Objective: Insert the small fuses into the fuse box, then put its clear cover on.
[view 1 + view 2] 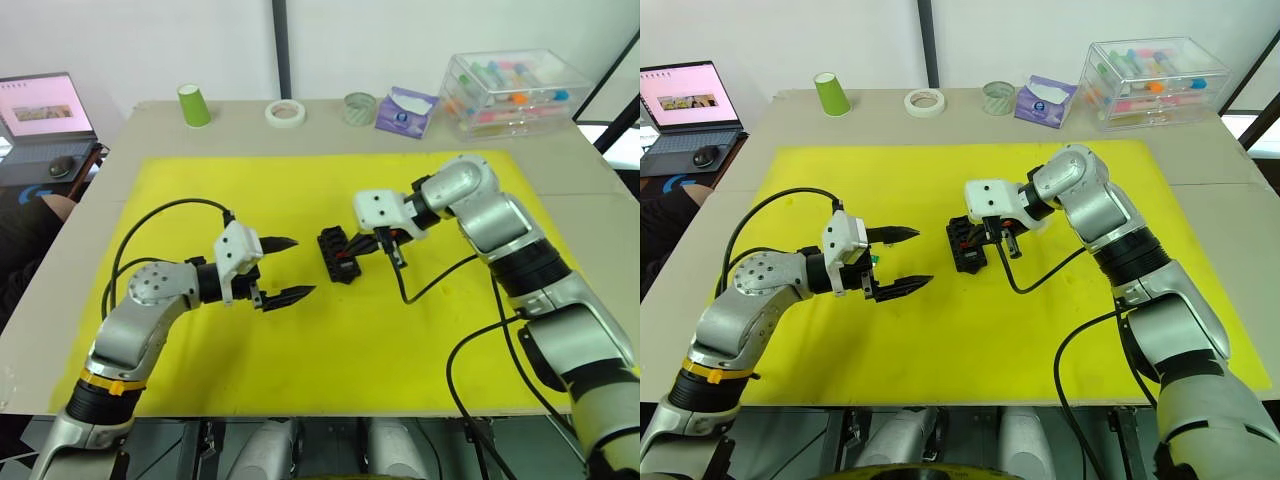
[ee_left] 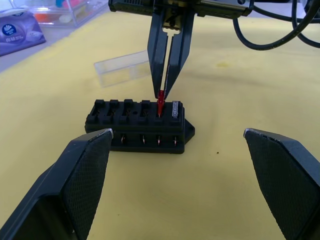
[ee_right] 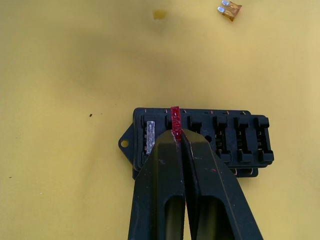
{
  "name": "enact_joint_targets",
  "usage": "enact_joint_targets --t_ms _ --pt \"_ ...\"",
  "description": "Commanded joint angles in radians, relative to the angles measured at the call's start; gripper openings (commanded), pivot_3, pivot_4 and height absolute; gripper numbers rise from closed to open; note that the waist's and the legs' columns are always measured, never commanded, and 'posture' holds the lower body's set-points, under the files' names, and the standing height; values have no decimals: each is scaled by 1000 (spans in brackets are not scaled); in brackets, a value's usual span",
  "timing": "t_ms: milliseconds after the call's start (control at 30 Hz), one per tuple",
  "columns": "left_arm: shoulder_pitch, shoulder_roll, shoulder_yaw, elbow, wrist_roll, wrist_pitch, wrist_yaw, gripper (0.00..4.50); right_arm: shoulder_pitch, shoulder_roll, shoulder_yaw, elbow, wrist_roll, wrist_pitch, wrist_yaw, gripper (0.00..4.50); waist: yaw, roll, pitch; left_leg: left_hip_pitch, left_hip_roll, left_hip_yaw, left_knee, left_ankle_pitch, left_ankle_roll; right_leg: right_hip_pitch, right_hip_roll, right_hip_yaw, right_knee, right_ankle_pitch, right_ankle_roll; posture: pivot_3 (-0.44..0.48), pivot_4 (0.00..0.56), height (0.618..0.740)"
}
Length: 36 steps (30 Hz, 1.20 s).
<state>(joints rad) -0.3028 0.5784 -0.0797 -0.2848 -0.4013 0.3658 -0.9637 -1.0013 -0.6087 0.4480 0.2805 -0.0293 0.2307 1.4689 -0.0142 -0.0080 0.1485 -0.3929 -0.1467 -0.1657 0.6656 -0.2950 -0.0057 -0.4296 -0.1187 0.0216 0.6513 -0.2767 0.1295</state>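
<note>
Black plastic fuse box [image 2: 140,125] with ridged sides lies on the yellow mat [image 1: 330,340]; its end slot holds a grey blade fuse [image 2: 175,109]. Right gripper [image 2: 166,87], fingers clamped on a red blade fuse [image 3: 175,120], stands it in the neighbouring slot. Left gripper [image 1: 285,269] hovers nearby, fingers apart. Transparent rectangular cover [image 2: 122,67] lies beyond the box.

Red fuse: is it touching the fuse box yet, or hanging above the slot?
Touching. In the left wrist view the red fuse, pinched by the right gripper, stands with its lower end in a fuse box slot beside a grey fuse.
</note>
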Motion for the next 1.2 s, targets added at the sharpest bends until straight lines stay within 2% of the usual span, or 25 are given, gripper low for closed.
enact_joint_targets --t_ms 33,1200 --pt "-14 9 -1 -26 1 -7 -3 4417 -31 3 -22 -18 -9 -7 -12 0 0 0 0 0 0 0 0 0 0 0 0 0 0 0 0 0 150 740" --pt "-13 18 -7 -8 10 -27 -7 4417 5 9 -6 -87 -18 92 -2 0 0 0 0 0 0 0 0 0 0 0 0 0 0 0 0 0 150 740"
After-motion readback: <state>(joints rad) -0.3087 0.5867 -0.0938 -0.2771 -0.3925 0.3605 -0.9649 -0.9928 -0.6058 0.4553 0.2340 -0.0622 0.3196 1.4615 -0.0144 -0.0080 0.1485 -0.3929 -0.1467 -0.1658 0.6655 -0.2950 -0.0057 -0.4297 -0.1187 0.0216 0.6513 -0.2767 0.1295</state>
